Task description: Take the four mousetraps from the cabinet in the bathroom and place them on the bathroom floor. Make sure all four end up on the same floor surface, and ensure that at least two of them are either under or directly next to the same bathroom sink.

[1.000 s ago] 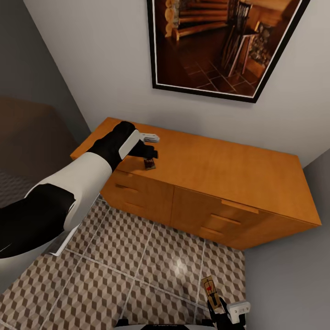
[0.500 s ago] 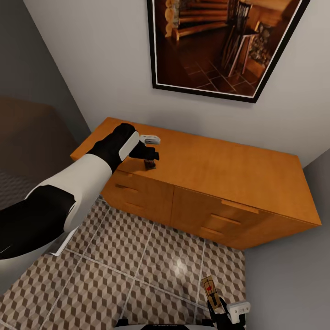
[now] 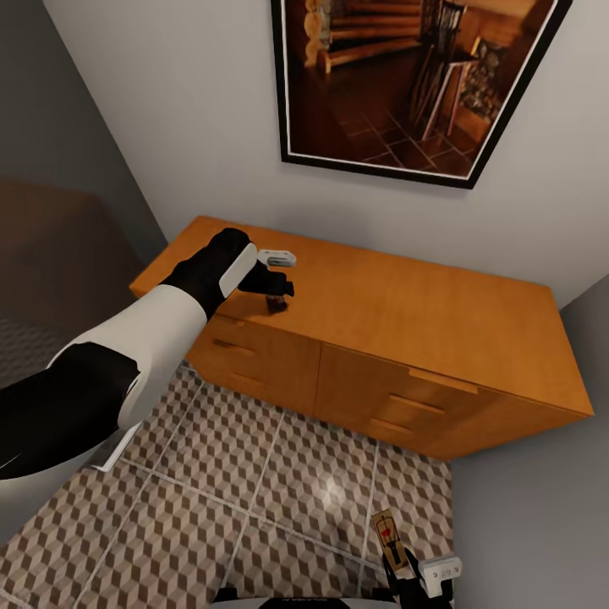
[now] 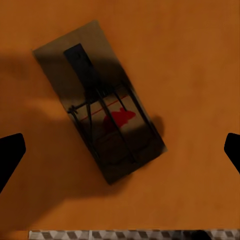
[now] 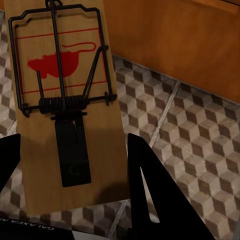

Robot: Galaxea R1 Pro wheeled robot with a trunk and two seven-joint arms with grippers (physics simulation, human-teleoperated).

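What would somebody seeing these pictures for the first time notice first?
Probably the orange-brown cabinet against the white wall, beneath a large dark-framed picture. The left gripper hovers open over a mousetrap lying flat on the cabinet top. Low at the right, the right gripper holds a second mousetrap above the cube-patterned floor.

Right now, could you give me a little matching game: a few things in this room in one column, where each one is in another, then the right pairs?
Things:
1. mousetrap under the left fingers
2. mousetrap in the right fingers
3. framed picture
4. cabinet

Places:
A. hanging on the white wall
B. lying flat on the cabinet top
C. standing on the patterned floor
D. held above the floor tiles

Pairs: 1-B, 2-D, 3-A, 4-C
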